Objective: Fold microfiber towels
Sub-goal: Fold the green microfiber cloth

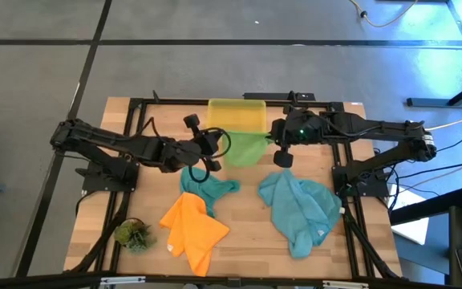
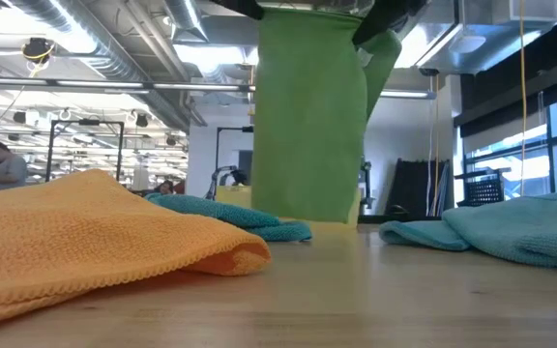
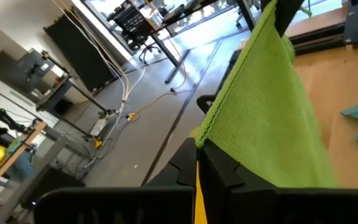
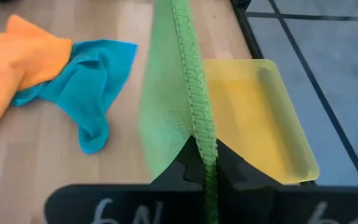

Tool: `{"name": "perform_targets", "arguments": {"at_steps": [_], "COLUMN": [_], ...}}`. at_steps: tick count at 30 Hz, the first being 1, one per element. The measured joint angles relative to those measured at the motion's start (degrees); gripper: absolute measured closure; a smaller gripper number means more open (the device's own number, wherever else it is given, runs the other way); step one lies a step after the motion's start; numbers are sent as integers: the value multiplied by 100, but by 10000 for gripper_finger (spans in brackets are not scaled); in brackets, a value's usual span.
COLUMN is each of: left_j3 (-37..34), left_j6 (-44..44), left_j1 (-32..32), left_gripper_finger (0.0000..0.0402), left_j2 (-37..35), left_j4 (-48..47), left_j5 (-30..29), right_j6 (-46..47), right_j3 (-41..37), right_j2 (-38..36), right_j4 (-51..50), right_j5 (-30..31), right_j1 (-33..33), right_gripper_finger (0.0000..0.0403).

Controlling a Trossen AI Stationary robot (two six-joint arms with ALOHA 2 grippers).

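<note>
A green microfiber towel [image 1: 245, 148] hangs stretched between my two grippers over the table's far middle, in front of the yellow bin [image 1: 237, 114]. My left gripper [image 1: 223, 140] is shut on its left upper corner. My right gripper [image 1: 272, 142] is shut on its right upper corner. In the low view the green towel [image 2: 307, 116] hangs as a flat sheet; whether its lower edge touches the table, I cannot tell. An orange towel [image 1: 192, 229], a teal towel [image 1: 207, 189] and a light teal towel [image 1: 299, 209] lie crumpled on the table. My left gripper pinches the green towel's upper edge at one corner [image 3: 207, 132] between its two fingers, coming roughly level from the table's left. The cloth hangs below the fingers, its top edge drawn toward the other gripper. My right gripper pinches the towel's hemmed upper edge at the opposite corner [image 4: 200, 132] between its two fingers, slanting down from the table's right. The hem runs straight away from the fingers, and the cloth hangs below.
The yellow bin [image 4: 260, 118] stands at the table's far edge, just behind the hanging towel. A small green plant tuft [image 1: 132, 234] sits at the near left corner. Bare wood shows between the orange and light teal towels [image 1: 247, 225].
</note>
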Motion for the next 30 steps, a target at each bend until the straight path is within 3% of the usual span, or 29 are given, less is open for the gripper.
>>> {"name": "perform_targets", "arguments": {"at_steps": [8, 14, 23, 27, 30], "left_j3": [0, 6, 2, -2, -2], "left_j6": [-1211, -1999, -3423, -3760, -3770], "left_j1": [-985, -2025, -3141, -3315, -3252], "left_gripper_finger": [401, 401, 401, 401, 401], "left_j2": [401, 1211, 2650, 3019, 3182], "left_j4": [-662, -814, -617, -286, -67], "left_j5": [-272, -351, 229, 298, 688], "right_j6": [454, 1630, 3622, 3840, 3871], "right_j3": [-164, -1100, -2393, -2410, -2308], "right_j2": [21, 243, 739, 1181, 1572], "right_j4": [3, 127, 2202, 2834, 2973], "right_j5": [499, 762, 327, 143, -49], "right_j1": [1109, 2284, 3940, 4213, 4264], "right_gripper_finger": [403, 403, 403, 403, 403]}}
